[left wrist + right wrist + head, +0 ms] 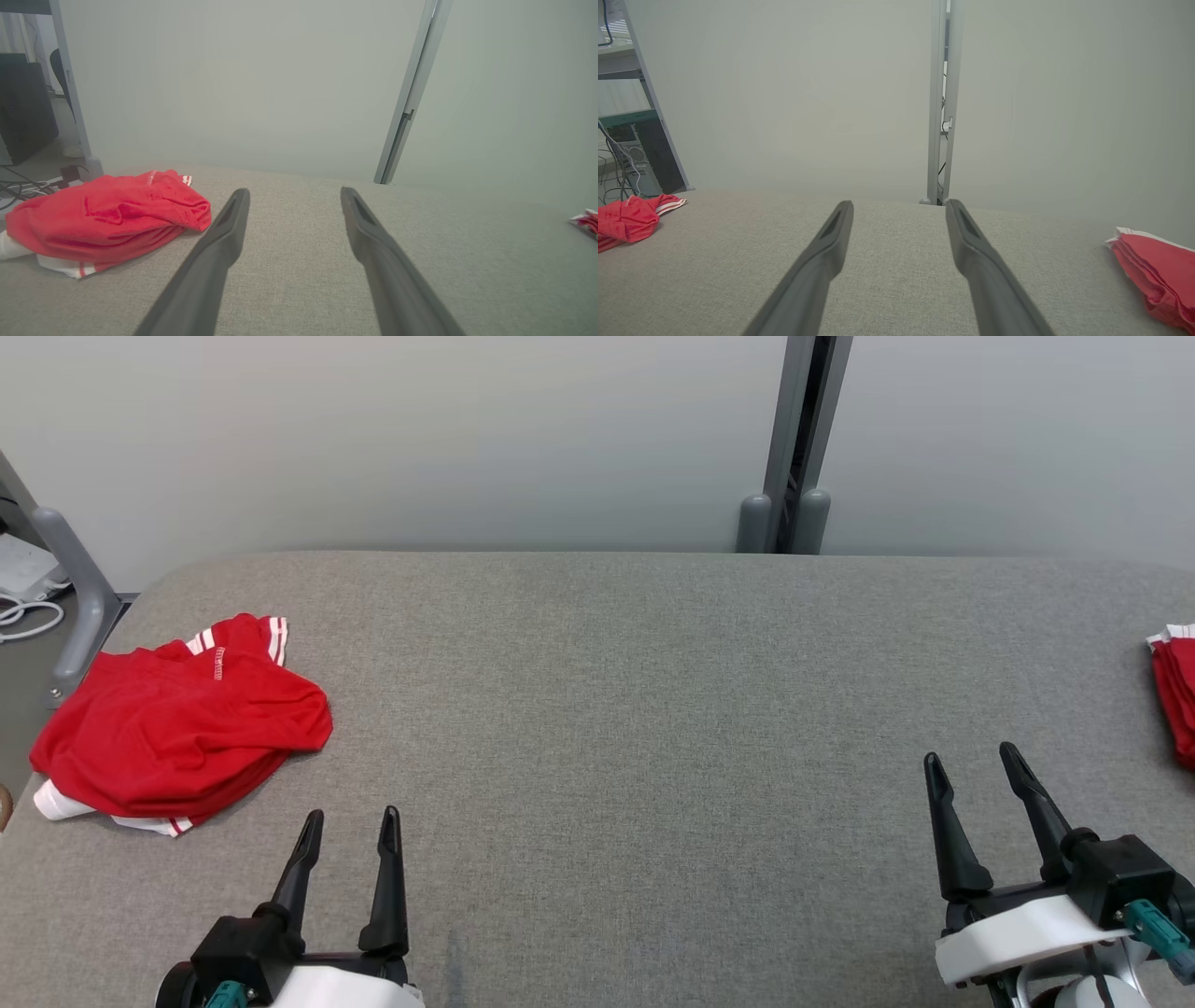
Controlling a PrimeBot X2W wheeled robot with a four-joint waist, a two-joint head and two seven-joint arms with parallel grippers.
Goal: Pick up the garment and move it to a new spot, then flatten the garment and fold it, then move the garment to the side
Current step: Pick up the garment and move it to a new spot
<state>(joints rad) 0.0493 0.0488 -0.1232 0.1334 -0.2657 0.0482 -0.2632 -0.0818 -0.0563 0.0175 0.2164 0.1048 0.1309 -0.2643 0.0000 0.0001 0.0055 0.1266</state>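
- Jaws are seen spread wide and empty on the left gripper (352, 817) and the right gripper (971, 756), both low over the grey worktop (653, 709).
- A crumpled red garment (177, 728) with white stripes is found near the worktop's left edge, just ahead and left of the left gripper, untouched.
- A folded red stack (1178, 695) is seen at the right edge.

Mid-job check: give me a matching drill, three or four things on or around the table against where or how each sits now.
1 crumpled red garment; 2 folded red pile; 3 left gripper; 4 grey post
A right edge of the table; B behind the table; C heaped at the left; D open, empty
Pairs: 1-C, 2-A, 3-D, 4-B
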